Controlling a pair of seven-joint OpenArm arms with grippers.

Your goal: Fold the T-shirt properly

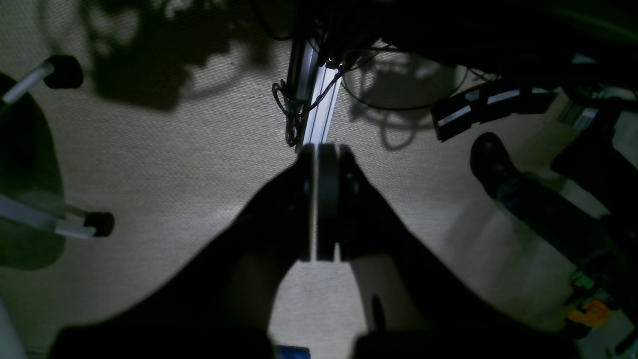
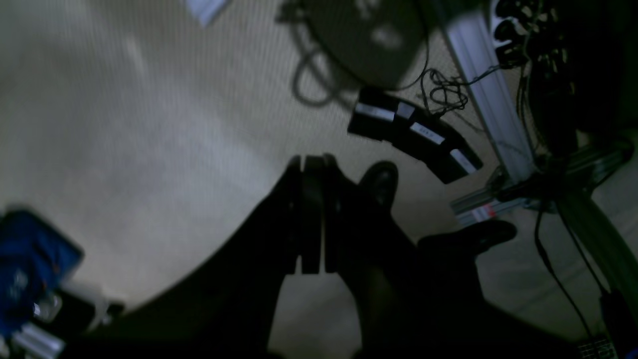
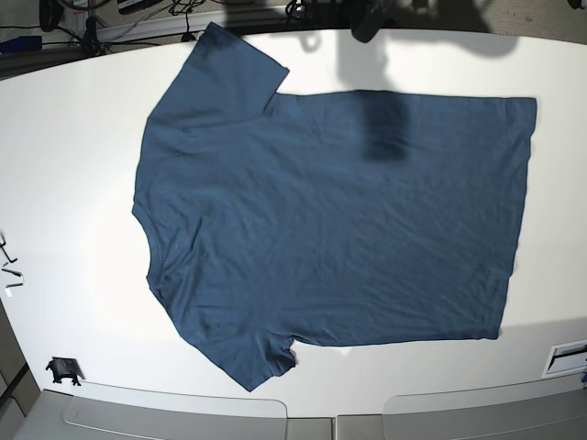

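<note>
Jaws of the left gripper (image 1: 321, 149) are pressed together with nothing between them, hanging over pale woven carpet floor (image 1: 174, 164), and those of the right gripper (image 2: 311, 162) are likewise closed and empty above the same kind of floor. Both wrist views are dim, and the right one is blurred, so the black gripper bodies read as little more than silhouettes filling the lower part of each picture. Just a dark part of an arm appears at the top edge of the base view, where only a soft dark shadow falls across the cloth. There the plain dark navy-blue short-sleeved T-shirt (image 3: 330, 229) lies spread flat on the white surface (image 3: 73, 165), collar end toward the left of that view, hem toward the right, one sleeve reaching the far edge and the other pointing to the near edge. Around the grippers the left wrist view shows a silver aluminium rail (image 1: 319, 94) with tangled black cables, a black strip with white labels (image 1: 478, 107), a dark shoe (image 1: 491, 159) cut off by a trouser leg, and white chair legs with black feet (image 1: 65, 72) at the left edge. What the blue blurred object (image 2: 30, 264) in the right wrist view is cannot be made out.
</note>
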